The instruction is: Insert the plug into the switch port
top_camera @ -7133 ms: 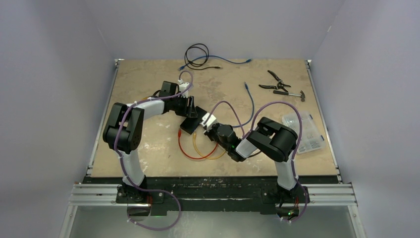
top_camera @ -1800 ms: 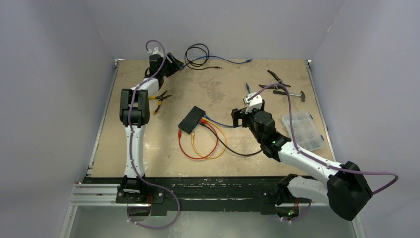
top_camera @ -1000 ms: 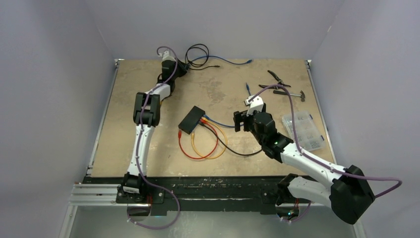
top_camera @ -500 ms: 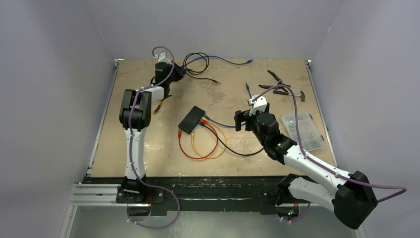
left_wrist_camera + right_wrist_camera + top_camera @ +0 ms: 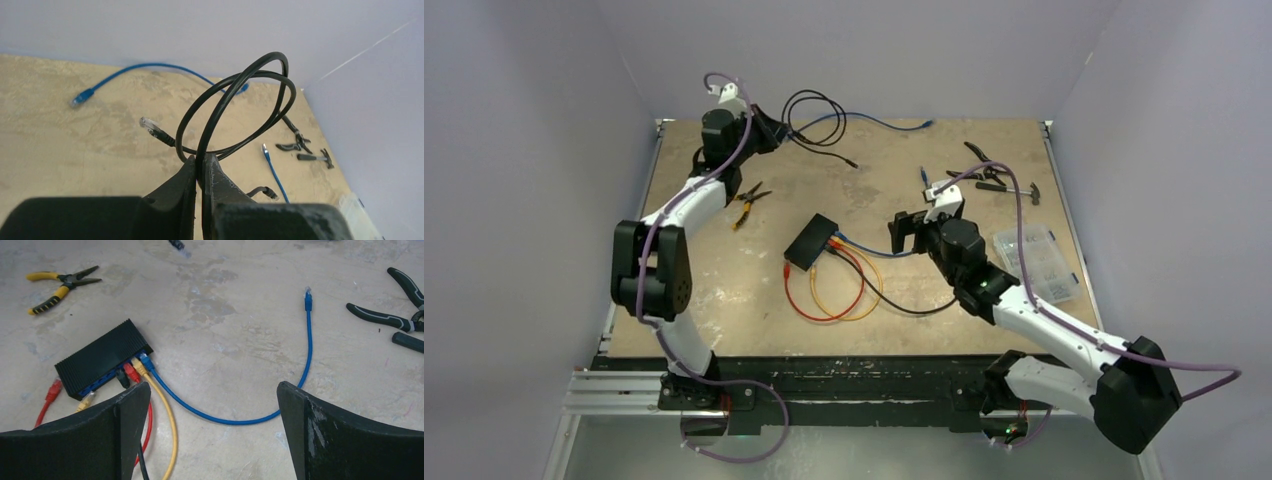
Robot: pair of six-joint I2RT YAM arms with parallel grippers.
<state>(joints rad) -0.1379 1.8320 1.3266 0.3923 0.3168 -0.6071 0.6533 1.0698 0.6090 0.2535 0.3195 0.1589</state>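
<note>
The switch [image 5: 812,241] [image 5: 102,357], a flat black box, lies mid-table with black, red, yellow and blue plugs [image 5: 132,369] in its ports. My left gripper [image 5: 767,128] [image 5: 202,167] is at the far left, raised, shut on a looped black cable [image 5: 240,95]. That cable's clear-tipped plug [image 5: 148,123] [image 5: 855,165] hangs free. My right gripper [image 5: 907,232] [image 5: 212,387] is open and empty, just right of the switch and over the blue cable [image 5: 225,419]. That blue cable's free plug [image 5: 308,297] lies farther back.
Yellow-handled pliers [image 5: 746,198] lie left of the switch. Black pliers [image 5: 979,160], a small hammer [image 5: 1012,188] and a clear parts box [image 5: 1036,262] sit at the right. Another blue cable [image 5: 884,122] runs along the back edge. Loose red and yellow plugs [image 5: 53,388] lie beside the switch.
My left arm swung back and left, lifting the black cable loop off the table; its plug trailed along. My right gripper opened wide and moved right.
</note>
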